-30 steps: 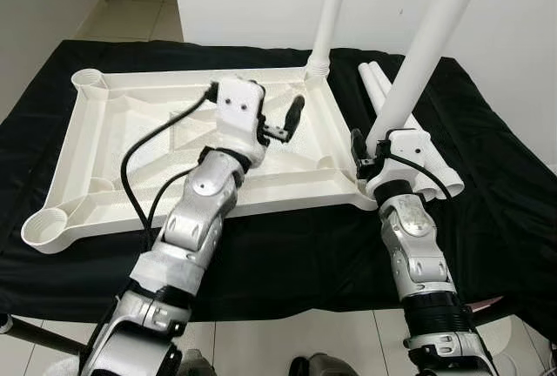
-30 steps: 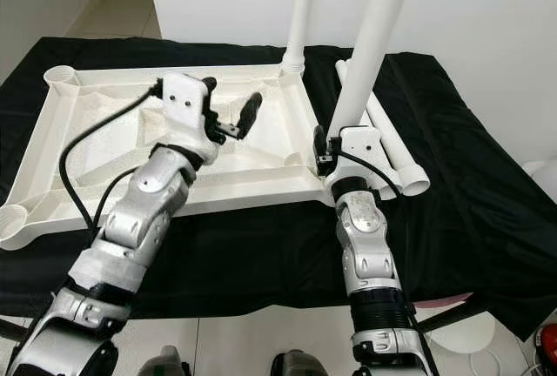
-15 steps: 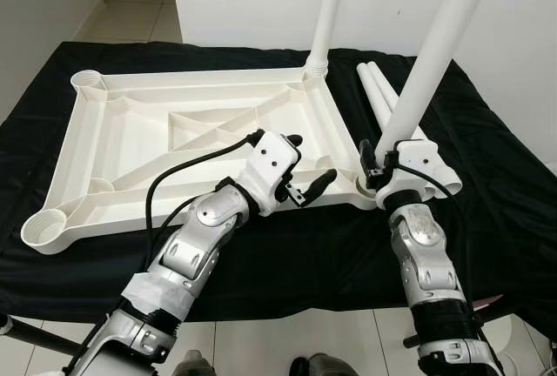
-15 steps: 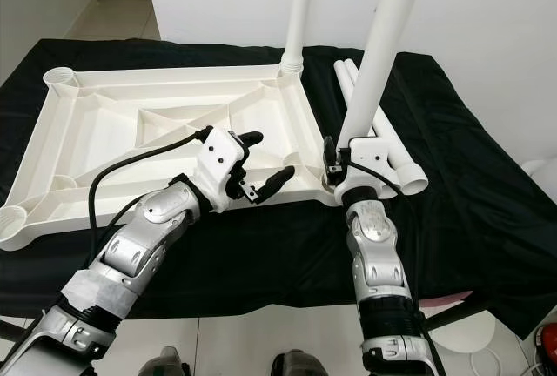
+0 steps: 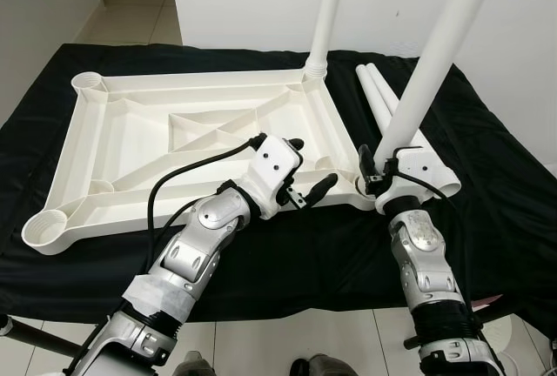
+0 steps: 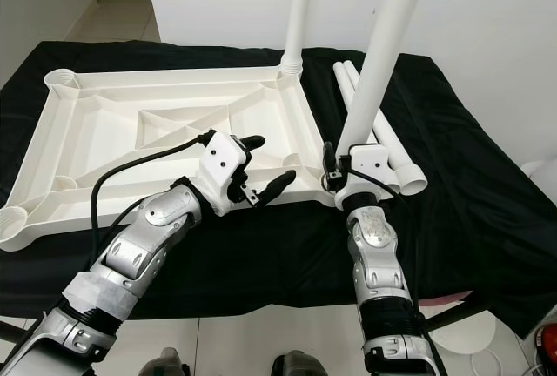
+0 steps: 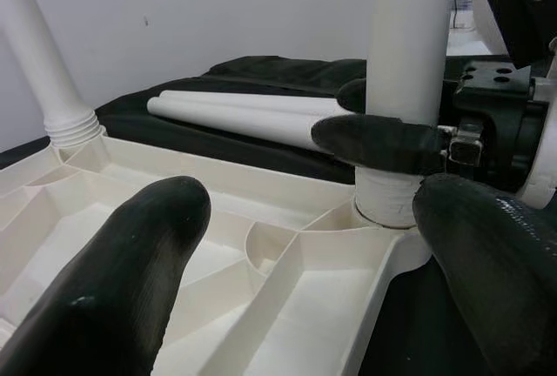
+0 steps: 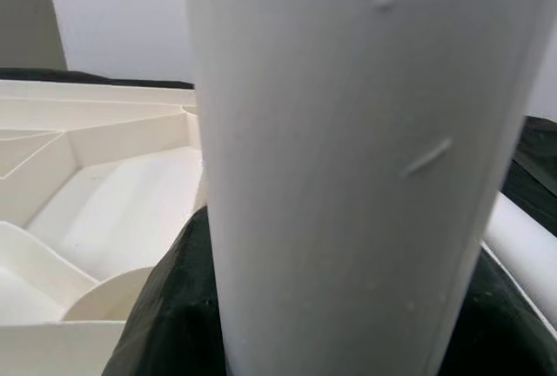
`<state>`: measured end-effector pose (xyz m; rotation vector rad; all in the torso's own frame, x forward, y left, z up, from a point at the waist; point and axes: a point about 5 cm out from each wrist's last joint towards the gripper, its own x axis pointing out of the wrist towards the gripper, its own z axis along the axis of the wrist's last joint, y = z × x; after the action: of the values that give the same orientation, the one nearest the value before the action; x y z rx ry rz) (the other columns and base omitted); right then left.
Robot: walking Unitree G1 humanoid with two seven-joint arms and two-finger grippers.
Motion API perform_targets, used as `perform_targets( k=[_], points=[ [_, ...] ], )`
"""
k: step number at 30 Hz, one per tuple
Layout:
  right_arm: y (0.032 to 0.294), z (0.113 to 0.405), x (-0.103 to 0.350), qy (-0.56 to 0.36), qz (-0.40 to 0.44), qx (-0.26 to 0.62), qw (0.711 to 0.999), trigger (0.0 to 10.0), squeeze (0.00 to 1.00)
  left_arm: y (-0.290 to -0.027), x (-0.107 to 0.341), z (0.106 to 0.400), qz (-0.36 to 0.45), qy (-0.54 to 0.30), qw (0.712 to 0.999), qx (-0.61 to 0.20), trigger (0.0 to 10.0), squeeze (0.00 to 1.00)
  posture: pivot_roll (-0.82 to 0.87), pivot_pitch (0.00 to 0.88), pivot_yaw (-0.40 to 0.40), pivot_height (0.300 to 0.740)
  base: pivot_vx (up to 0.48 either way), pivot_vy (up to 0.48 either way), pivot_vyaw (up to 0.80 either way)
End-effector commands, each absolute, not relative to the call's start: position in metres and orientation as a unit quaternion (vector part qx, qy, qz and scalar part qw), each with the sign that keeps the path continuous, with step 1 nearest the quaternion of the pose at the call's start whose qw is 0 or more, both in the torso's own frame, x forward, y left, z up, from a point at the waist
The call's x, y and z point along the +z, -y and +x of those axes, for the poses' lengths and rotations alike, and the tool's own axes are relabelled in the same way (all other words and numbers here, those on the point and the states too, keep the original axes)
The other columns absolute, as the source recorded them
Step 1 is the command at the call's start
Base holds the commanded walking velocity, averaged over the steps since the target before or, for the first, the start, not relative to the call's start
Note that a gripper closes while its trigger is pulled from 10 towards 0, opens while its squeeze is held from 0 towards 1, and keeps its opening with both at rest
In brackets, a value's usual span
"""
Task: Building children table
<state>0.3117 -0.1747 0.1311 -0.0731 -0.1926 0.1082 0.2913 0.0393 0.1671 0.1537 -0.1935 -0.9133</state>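
A big white table top (image 5: 174,145) lies upside down on a bench (image 5: 487,219) with a black cloth over it. One white leg (image 5: 326,19) stands straight up in the far right corner of the table top. A second white leg (image 5: 431,71) stands in the near right corner and leans a little. The right hand (image 5: 372,171) is clamped around the bottom of this leaning leg, just above the corner hole. The left hand (image 5: 306,174) hangs over the near edge of the table top, close to that same corner, with its two black fingers (image 7: 130,271) spread apart and holding nothing. Two more white legs (image 5: 387,102) lie side by side on the black cloth, just beside the table top on the right.
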Motion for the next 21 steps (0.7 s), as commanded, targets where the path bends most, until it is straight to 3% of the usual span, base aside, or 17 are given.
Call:
perform_targets(
  k=[1,16,21],
  points=[
    [0.18,0.31,0.111,0.047,-0.049,0.058,0.996,10.0,0.0,-0.037,0.169,0.287,0.082,0.097,0.871,-0.474,10.0,0.0,0.04,0.006,-0.016,0.74,0.0,0.0,0.0],
    [0.176,0.302,0.098,0.021,-0.124,0.183,0.975,10.0,0.0,-0.039,0.175,0.288,0.085,0.108,0.873,-0.468,10.0,0.0,0.05,0.007,-0.017,0.74,0.0,0.0,0.0],
    [0.178,0.301,0.093,0.004,-0.092,0.185,0.978,10.0,0.0,-0.039,0.176,0.288,0.085,0.11,0.872,-0.469,10.0,0.0,0.05,0.008,-0.013,0.74,0.0,0.0,0.0]
  ],
)
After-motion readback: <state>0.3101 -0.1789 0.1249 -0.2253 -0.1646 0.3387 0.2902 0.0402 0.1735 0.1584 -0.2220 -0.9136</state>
